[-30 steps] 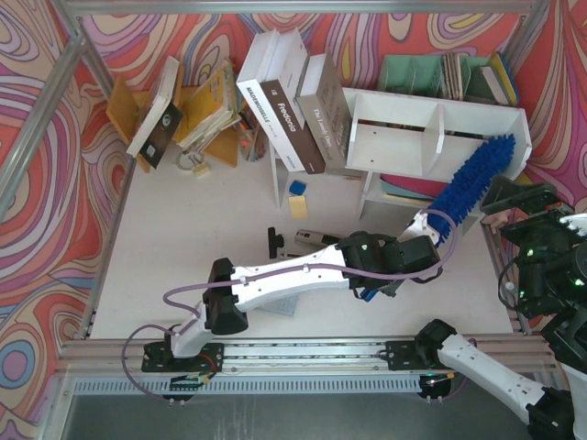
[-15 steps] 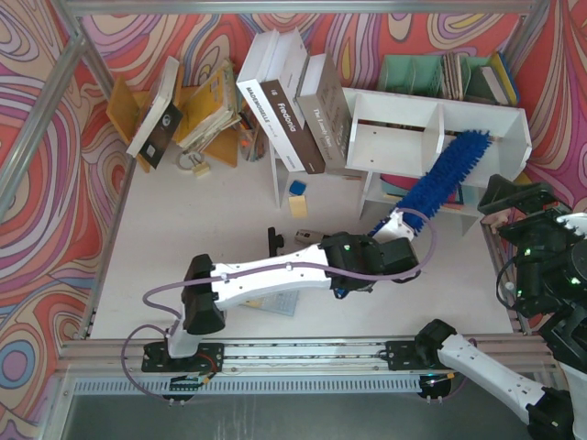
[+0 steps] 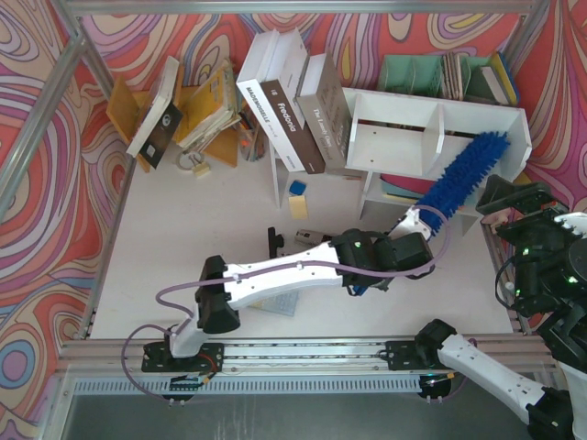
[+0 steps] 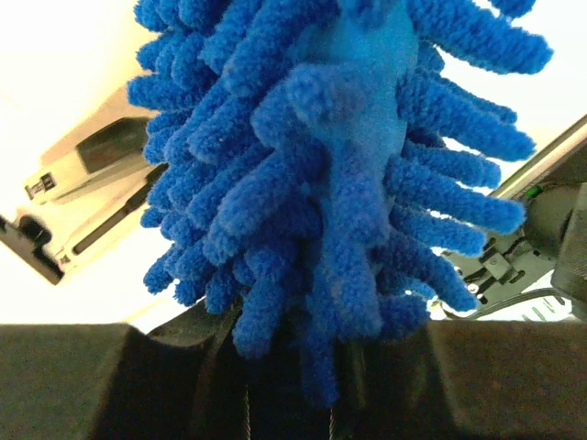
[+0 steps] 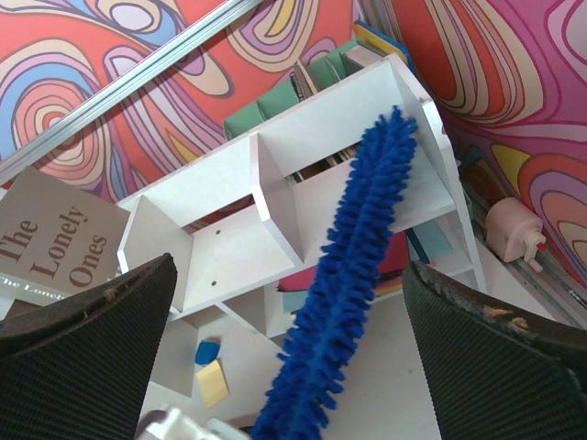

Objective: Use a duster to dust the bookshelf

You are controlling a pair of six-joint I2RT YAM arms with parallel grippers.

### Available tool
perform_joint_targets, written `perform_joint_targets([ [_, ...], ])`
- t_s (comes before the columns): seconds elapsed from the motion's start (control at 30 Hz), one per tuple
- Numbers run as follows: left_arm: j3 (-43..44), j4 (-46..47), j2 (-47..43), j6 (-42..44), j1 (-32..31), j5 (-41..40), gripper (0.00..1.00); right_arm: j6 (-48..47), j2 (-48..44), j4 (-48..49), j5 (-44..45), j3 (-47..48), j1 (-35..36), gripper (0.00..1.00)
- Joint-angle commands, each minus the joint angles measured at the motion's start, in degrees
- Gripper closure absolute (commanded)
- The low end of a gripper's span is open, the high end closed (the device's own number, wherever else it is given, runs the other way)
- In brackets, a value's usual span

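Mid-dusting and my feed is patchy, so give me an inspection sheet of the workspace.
Surface: white table, partly covered.
Job's things: bookshelf upright at the back right; duster head slanting across its right upper compartment.
Clutter: leaning books, orange rack, teal organizer, blue block, yellow block, black tool.
Grippers: left gripper shut on the duster handle; right gripper open, empty, beside the shelf.
Cables: purple cable looping along the left arm.
Surroundings: swirl-patterned walls, metal frame.
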Motion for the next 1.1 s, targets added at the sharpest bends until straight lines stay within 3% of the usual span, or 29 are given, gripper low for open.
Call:
perform_joint_targets([
  [0.0,6.0,-1.1,4.3,3.8,-2.2,2.6,1.0,0.8,0.2,0.6,0.5,0.0,0.0,0.01],
  [0.2,5.8,-1.7,2.9,4.0,-2.9,2.8,1.0,1.0,0.2,0.6,0.7,-0.2,0.0,0.01],
  [0.67,-11.4,-1.9,-10.5,3.9,-5.7,1.9,1.0,1.0,0.2,1.3,0.8,-1.2,0.0,0.01],
  [0.93,-17.3,0.2,-16.9,1.7,-5.6,-7.3,1.0,1.4,0.3,1.2,0.4,-1.1,0.0,0.01],
  [1.07,-16.1,2.3,-15.5,0.8,-4.4,-7.4,1.0,1.8,0.6,1.1,-0.1,-0.9,0.0,0.01],
])
